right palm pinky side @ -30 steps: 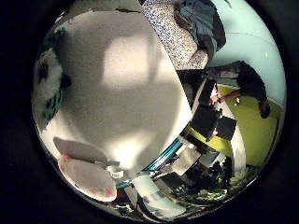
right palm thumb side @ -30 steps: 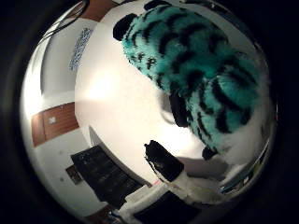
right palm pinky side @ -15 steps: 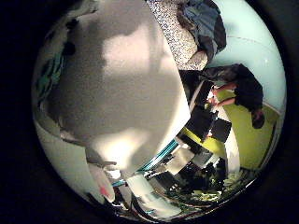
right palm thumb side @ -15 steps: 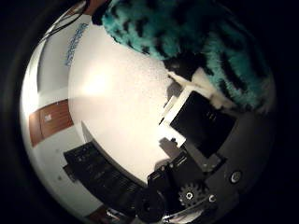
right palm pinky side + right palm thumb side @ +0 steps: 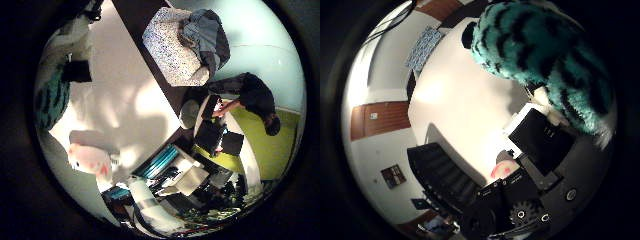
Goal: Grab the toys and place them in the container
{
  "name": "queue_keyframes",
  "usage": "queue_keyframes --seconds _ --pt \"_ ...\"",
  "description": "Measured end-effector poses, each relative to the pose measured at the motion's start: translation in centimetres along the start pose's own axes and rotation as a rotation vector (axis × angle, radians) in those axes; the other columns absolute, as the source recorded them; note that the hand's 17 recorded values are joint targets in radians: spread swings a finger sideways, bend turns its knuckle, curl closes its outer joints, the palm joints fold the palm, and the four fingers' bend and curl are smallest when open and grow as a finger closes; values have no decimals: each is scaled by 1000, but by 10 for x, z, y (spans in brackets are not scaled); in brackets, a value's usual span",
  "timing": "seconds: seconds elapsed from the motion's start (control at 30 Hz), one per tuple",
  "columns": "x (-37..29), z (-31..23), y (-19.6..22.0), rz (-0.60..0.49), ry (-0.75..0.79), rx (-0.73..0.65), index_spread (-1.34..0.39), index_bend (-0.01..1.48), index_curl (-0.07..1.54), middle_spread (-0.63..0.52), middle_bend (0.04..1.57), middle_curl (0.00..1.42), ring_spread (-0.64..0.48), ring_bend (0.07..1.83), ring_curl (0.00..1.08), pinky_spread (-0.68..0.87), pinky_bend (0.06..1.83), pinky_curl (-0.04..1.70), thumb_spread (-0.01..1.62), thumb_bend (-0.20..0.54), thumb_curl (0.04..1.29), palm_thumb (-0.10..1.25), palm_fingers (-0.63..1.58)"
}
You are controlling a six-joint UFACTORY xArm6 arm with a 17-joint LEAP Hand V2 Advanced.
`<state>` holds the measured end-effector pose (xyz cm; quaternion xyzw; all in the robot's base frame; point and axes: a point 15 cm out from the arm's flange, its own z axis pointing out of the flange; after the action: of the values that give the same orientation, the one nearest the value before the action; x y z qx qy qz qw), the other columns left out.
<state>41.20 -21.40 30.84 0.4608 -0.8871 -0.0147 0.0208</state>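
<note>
Teal-and-black striped fur fills much of the thumb-side palm view: a plush toy (image 5: 547, 60) sits close against the palm, with the hand (image 5: 540, 145) curled about it, black and white finger parts pressed into the fur. The little-finger-side view catches the same plush at the hand's side, above the white tabletop (image 5: 135, 105). A pink-and-white plush toy (image 5: 90, 160) lies on the tabletop close to one edge, well apart from the held toy. Between them the white surface lies bare and brightly lit. Beyond the tabletop's far edge, a speckled cushioned seat (image 5: 175, 47) with dark cloth heaped on it stands just beside it. Past the edge by the pink toy, crowded shelving and boxes (image 5: 185, 180) press near.
</note>
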Motion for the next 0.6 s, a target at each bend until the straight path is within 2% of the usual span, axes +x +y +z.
queue_keyframes --seconds 0.1,0.3,0.6 --pt "-11 -38 19 -42 -2 -20 -275 1242 947 -247 1347 1065 -276 1459 864 -163 1417 929 674 -16 815 1068 824" --pt "-66 -118 63 -177 -51 35 -266 1253 954 -237 1362 1067 -274 1460 888 -165 1367 1037 659 -19 855 1048 822" --pt "-139 -177 142 -409 -78 69 -263 1242 957 -230 1355 1066 -274 1445 903 -176 1302 1144 666 -20 886 1031 832"
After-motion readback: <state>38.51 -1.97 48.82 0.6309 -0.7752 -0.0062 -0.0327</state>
